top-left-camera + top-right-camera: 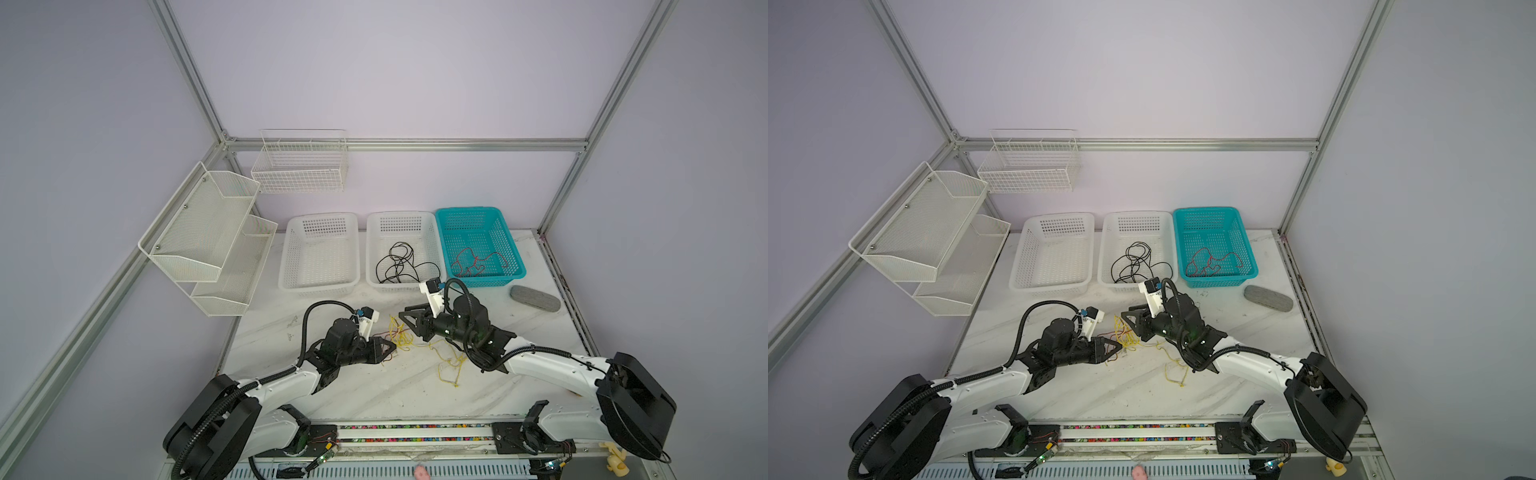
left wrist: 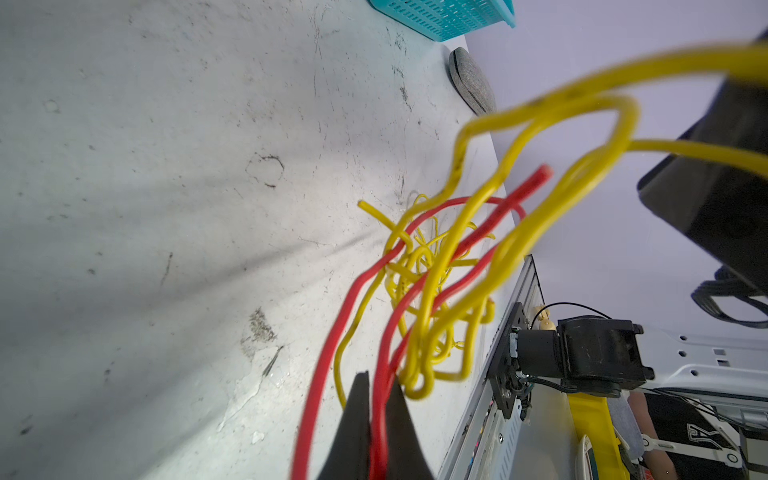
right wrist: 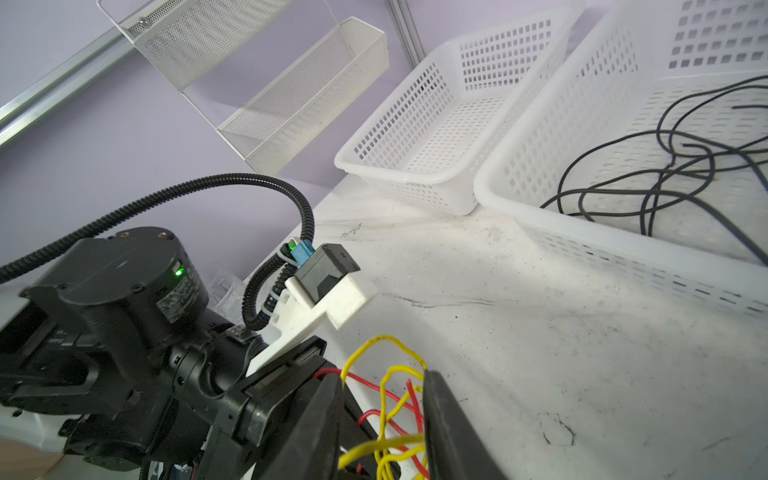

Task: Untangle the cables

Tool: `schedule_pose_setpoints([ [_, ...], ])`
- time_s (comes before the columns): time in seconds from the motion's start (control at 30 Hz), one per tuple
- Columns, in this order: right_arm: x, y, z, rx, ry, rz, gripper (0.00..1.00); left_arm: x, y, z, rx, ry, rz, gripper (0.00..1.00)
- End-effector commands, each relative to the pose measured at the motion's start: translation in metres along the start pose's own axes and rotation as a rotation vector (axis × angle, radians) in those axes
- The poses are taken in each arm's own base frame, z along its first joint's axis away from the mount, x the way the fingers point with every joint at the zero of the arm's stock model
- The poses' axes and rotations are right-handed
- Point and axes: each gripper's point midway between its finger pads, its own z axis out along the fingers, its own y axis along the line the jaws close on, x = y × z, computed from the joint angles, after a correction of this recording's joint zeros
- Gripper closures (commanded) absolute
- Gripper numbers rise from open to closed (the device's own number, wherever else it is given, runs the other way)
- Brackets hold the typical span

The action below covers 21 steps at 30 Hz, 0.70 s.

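The yellow-and-red tangle (image 1: 401,337) is held up off the table (image 1: 374,390) between both grippers — the left gripper (image 2: 377,380) pinches a red cable (image 2: 528,187), the right gripper (image 3: 382,376) gapes around yellow loops (image 3: 384,337). The black cable (image 1: 399,264) rests in a white basket (image 1: 372,249).

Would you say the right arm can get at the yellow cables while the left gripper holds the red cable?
Probably yes: the right gripper has its fingers apart around loops of the yellow cables, so they lie within grasp; the red cable, pinched by the left gripper, threads among them.
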Motion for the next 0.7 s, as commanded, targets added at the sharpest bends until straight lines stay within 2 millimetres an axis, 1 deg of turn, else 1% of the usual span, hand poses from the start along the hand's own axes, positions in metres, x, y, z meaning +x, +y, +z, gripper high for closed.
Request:
schedule_pose_setpoints([
  [0.0,0.009,-0.003,-0.006,0.020,0.020,-0.029,0.62,-0.006,-0.010,0.000,0.036,-0.014,0.038,1.00],
  [0.07,0.014,-0.003,-0.005,0.014,0.031,-0.029,0.61,-0.007,-0.012,0.001,0.043,-0.012,0.040,1.00],
  [0.23,0.028,-0.013,0.002,0.034,0.066,-0.025,0.60,-0.009,-0.016,-0.001,0.050,-0.015,0.044,1.00],
  [0.33,0.032,-0.018,0.004,0.053,0.074,-0.027,0.60,-0.010,-0.017,-0.002,0.049,-0.018,0.046,1.00],
  [0.5,0.032,-0.022,0.010,0.056,0.064,-0.028,0.61,-0.010,-0.017,-0.003,0.045,-0.018,0.049,1.00],
  [0.57,0.031,-0.019,0.013,0.044,0.069,-0.032,0.61,-0.010,-0.017,-0.002,0.046,-0.015,0.048,1.00],
  [0.6,0.037,-0.022,0.016,0.042,0.088,-0.025,0.61,-0.010,-0.017,-0.001,0.047,-0.012,0.047,1.00],
  [0.67,0.038,-0.019,0.018,0.025,0.090,-0.018,0.61,-0.011,-0.018,-0.001,0.050,-0.013,0.049,1.00],
])
